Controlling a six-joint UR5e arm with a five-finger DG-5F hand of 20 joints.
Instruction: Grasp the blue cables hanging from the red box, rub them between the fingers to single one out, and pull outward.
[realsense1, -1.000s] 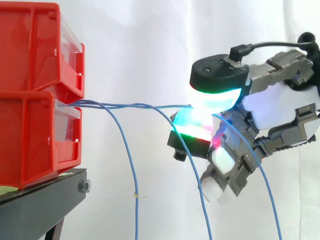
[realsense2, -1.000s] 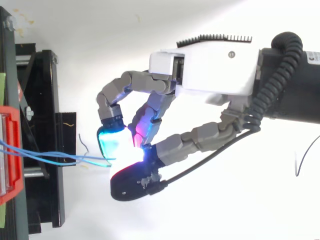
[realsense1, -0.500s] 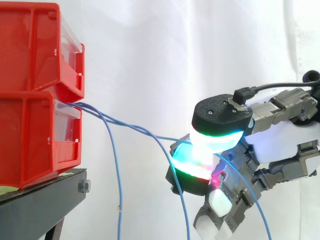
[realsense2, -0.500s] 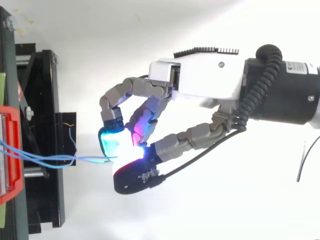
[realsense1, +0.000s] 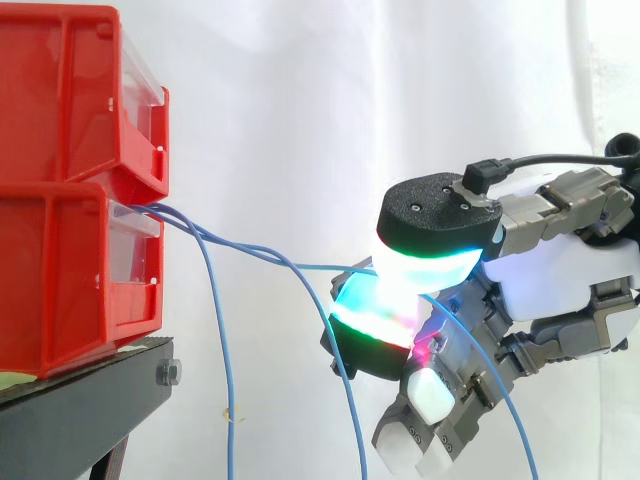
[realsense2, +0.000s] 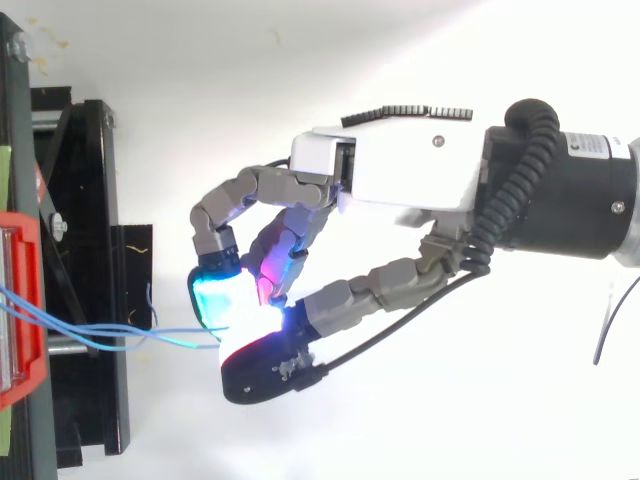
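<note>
Thin blue cables (realsense1: 250, 253) (realsense2: 110, 331) come out of the front of the lower red box (realsense1: 70, 270) (realsense2: 20, 300) and run right to my hand (realsense1: 560, 270) (realsense2: 400, 180). The thumb pad and a glowing cyan-green fingertip (realsense1: 375, 310) pinch one strand between them, right of the box. Two other strands (realsense1: 222, 360) droop from the box mouth and hang down loose. A further length of cable falls away behind the hand toward the lower right (realsense1: 500, 400).
A second red box (realsense1: 70, 90) is stacked on the lower one, both on a black stand (realsense1: 80, 400) (realsense2: 80, 250) at the left. A white curtain hangs behind. Open room lies between the boxes and the hand.
The hand has dropped lower and edged toward the box, still pinching. The cable run, level one second ago, now slopes down from the box, and the loose strands hang nearer the stand.
</note>
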